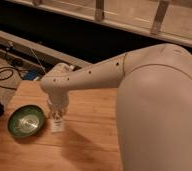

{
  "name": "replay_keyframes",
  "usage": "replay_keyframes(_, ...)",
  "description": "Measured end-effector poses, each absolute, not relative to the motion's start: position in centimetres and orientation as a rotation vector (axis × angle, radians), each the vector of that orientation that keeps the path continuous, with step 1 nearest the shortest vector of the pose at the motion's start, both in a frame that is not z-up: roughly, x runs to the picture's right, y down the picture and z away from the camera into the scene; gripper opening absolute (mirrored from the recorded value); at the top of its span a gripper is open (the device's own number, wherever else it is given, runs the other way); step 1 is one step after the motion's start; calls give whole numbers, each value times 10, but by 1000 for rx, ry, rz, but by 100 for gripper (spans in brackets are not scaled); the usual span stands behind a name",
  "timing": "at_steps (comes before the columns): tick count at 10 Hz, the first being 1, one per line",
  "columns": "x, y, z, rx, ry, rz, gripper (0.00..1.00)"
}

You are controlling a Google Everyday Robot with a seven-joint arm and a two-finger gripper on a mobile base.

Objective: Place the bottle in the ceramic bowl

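Camera view, listed for you from left to right.

1. Black cable [4,76]: loose loops on the floor, beyond the far left corner of the table.
2. Wooden table [94,145]: pale planks with a visible grain, running from the left edge to under the robot's body.
3. Ceramic bowl [26,121]: you will find it upright on the table near the left end. It has a dark green rim and a paler, glossy inside.
4. Bottle [58,126]: small and white with a dark-printed label, held roughly upright just to the right of the bowl and outside it. Its upper end is hidden in the gripper. Its base is clear of the wood.
5. Gripper [57,116]: pointing straight down over the table, right of the bowl, and pinching the bottle by its top.
6. Arm [99,72]: a white tube with small dark dots, slanting from the wrist above the gripper up and right to the shoulder.
7. Robot body [161,115]: a large white rounded shell that fills the right side of your view.
8. Pale ledge [139,22]: runs along the top, with upright brackets.
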State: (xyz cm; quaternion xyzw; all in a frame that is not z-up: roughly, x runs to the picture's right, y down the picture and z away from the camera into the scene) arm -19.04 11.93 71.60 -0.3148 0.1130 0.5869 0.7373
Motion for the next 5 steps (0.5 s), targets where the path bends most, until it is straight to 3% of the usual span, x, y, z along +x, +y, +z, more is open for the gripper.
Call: replay_keyframes(5,-186,118,718,-686,255,1293,0)
